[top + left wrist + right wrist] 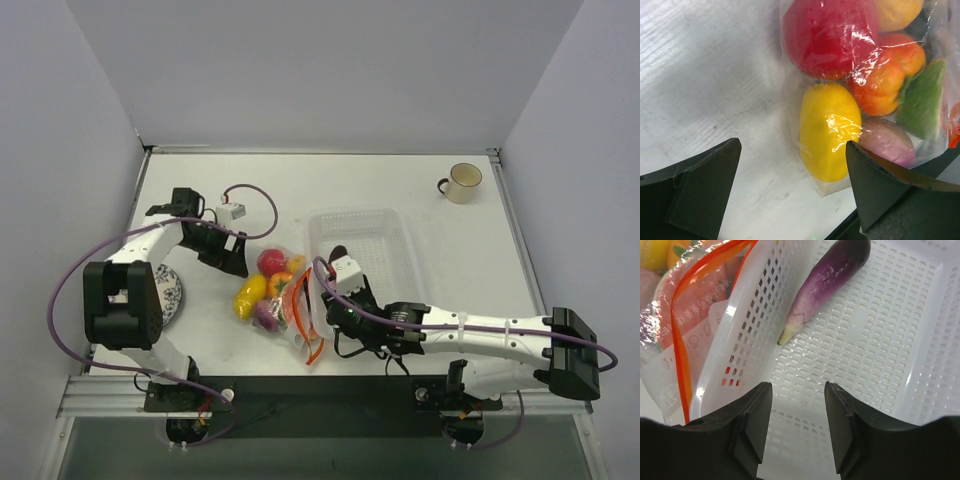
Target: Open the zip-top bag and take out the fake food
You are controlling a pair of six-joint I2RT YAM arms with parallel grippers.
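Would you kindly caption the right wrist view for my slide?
Open right tool above the white basket, purple eggplant lying inside.

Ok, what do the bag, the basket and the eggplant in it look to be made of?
Bag: thin clear plastic film, crinkled, with glare streaks. Basket: rigid white plastic, moulded slots, slight sheen. Eggplant: probably hard glossy plastic, judging by its smooth highlights.

A white mesh basket (388, 238) sits centre, cream mug (462, 182) far-right, patterned plate (171, 296) left.
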